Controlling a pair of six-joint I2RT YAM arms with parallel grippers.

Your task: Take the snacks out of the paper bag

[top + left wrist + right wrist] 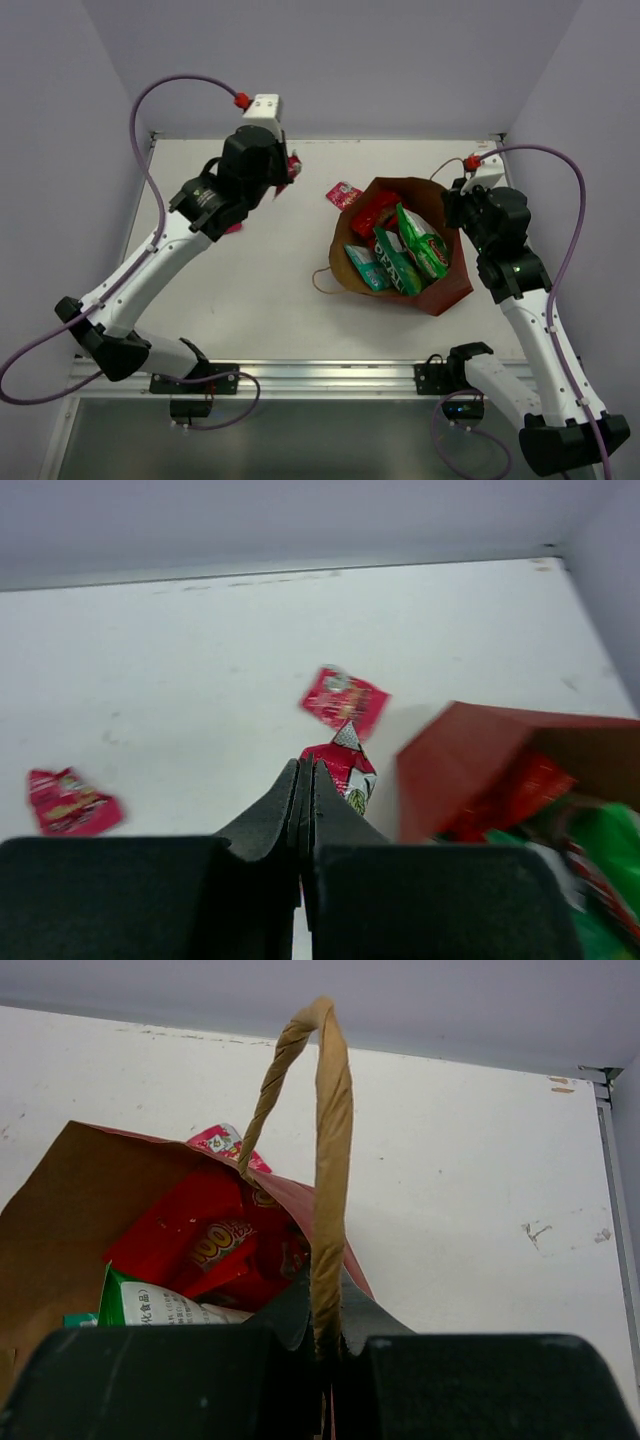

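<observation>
The paper bag (446, 288) lies open on the right half of the table, with red (374, 211), green-and-white (424, 244) and teal (365, 266) snacks inside. My right gripper (456, 206) is shut on the bag's twine handle (327, 1150) at the bag's far right rim; in the right wrist view the gripper (325, 1322) sits over red packets (205, 1245). My left gripper (288, 172) is shut on a tiny pink-red packet (346, 762), held above the table left of the bag; its jaws (307, 767) pinch the packet's edge.
A tiny pink-red packet (343, 195) lies on the table just left of the bag's mouth, and shows in the left wrist view (345, 698). Another red packet (70, 802) lies further left, under my left arm (234, 228). A second twine handle (322, 280) trails at the bag's near left.
</observation>
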